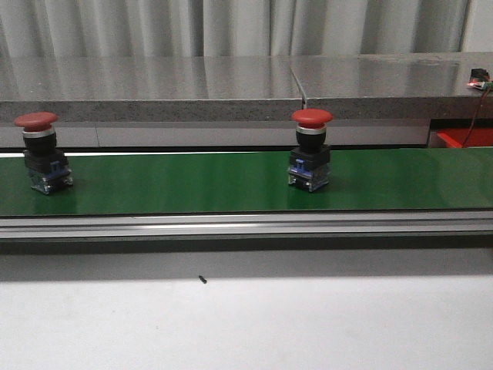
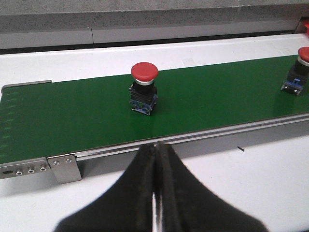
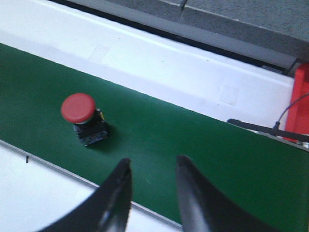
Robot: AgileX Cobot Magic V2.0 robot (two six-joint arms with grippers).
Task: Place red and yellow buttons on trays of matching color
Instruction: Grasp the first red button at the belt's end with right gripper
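Two red buttons stand upright on the long green conveyor belt (image 1: 192, 185), which runs across the whole width of the scene, with a grey stone-like counter (image 1: 154, 89) behind it and a white table surface (image 1: 308, 324) in front. One red button (image 1: 311, 150) sits a little right of the belt's middle; the other red button (image 1: 42, 153) stands near the far left, well apart from the first. Each has a round red cap on a black body with a blue-and-metal base. A red tray (image 1: 466, 138) shows its edge at the far right, behind the belt. The left gripper (image 2: 156, 164) hangs over the white surface just short of the belt's near rail, its black fingers pressed together with nothing between them. The right gripper (image 3: 152, 186) hovers over the belt near the middle button, fingers spread apart and empty. A tiny dark speck (image 1: 202, 280) lies on the white table.
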